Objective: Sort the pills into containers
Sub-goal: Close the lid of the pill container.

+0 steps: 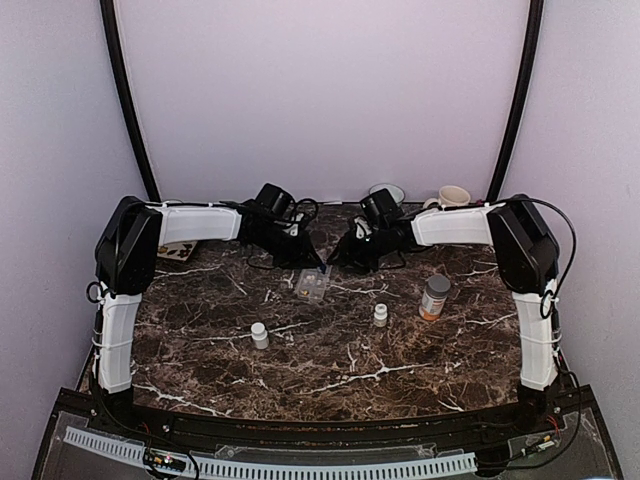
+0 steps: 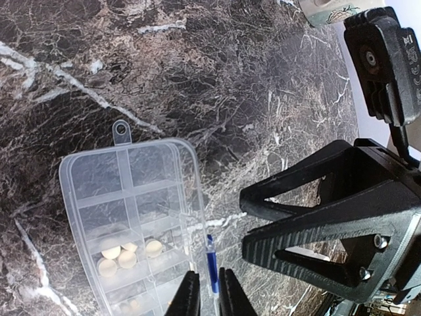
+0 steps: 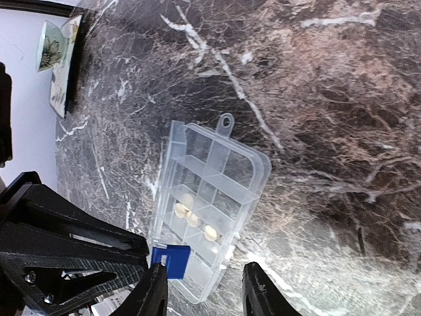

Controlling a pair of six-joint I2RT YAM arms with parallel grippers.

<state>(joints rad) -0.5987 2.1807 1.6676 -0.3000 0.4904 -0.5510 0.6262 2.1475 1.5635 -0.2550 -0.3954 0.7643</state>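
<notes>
The clear pill box (image 1: 312, 285) lies at the back centre of the marble table, its compartments (image 2: 125, 197) in plain view. Several cream pills (image 2: 118, 253) sit in the middle compartments (image 3: 192, 218). The lid stands up, edge-on in the left wrist view. My left gripper (image 2: 210, 299) is part open around the lid's blue latch (image 2: 211, 270), which the right wrist view shows face-on (image 3: 170, 262). My right gripper (image 3: 209, 296) is open, its fingers astride the box's near end without touching it. In the top view both grippers meet over the box, left (image 1: 305, 262) and right (image 1: 342, 258).
Two small white bottles (image 1: 260, 335) (image 1: 380, 315) and an orange bottle with a grey cap (image 1: 434, 297) stand in front of the box. A cup (image 1: 453, 196) and a bowl (image 1: 388, 190) sit at the back edge. A flat object (image 1: 172, 252) lies at the back left.
</notes>
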